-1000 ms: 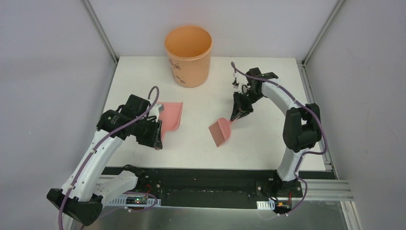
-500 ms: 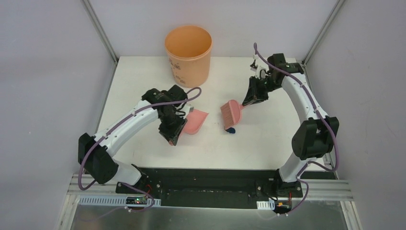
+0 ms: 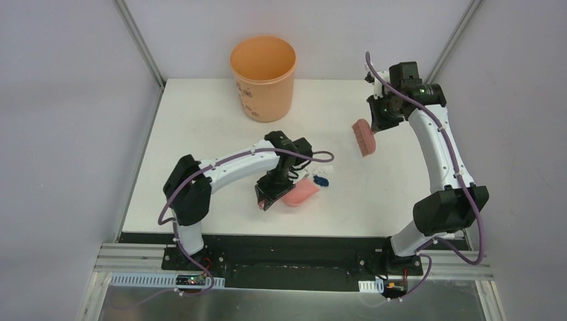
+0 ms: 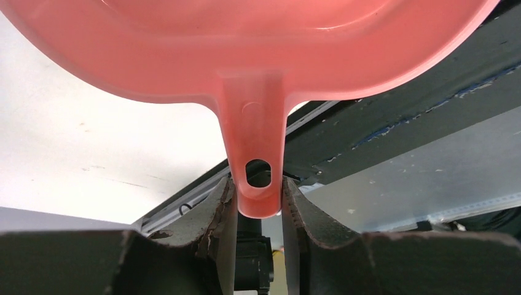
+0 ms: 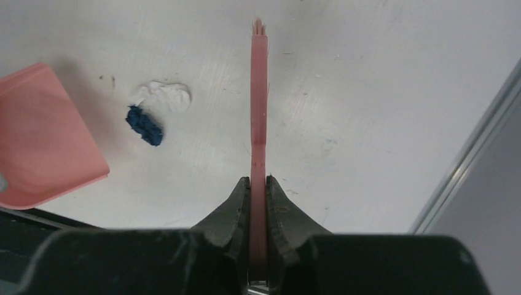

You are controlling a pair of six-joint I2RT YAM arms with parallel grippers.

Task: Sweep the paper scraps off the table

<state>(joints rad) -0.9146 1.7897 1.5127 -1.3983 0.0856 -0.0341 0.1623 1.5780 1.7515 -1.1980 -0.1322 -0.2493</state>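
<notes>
From above, my left tool [image 3: 269, 195] reaches across the front middle of the flat white matte table [image 3: 200, 127], with the pink plastic dustpan [image 3: 301, 192] at its tip. The paper scraps [image 3: 322, 180] lie just beside the pan's far right edge. My right tool [image 3: 376, 122] is near the far right side and carries the pink bristled hand brush [image 3: 364, 137], well apart from the scraps. The round orange plastic bucket [image 3: 263, 73] stands at the far edge. This view is too small to show either grip. My left wrist camera settles one: both fingers [image 4: 224, 209] are clamped on the dustpan's handle, either side of its hanging hole. The pan body fills the top of that view, and no scraps show in it. My right wrist camera shows the brush edge-on as a thin pink strip, pinched tight between my right fingers [image 5: 236, 203]. Only here do the scraps read clearly: a crumpled dark blue wad [image 5: 144, 125] touching a flatter white wad [image 5: 166, 95], near the dustpan's corner and left of the brush, apart from it. I count two scraps, one dustpan, one brush and one bucket.
</notes>
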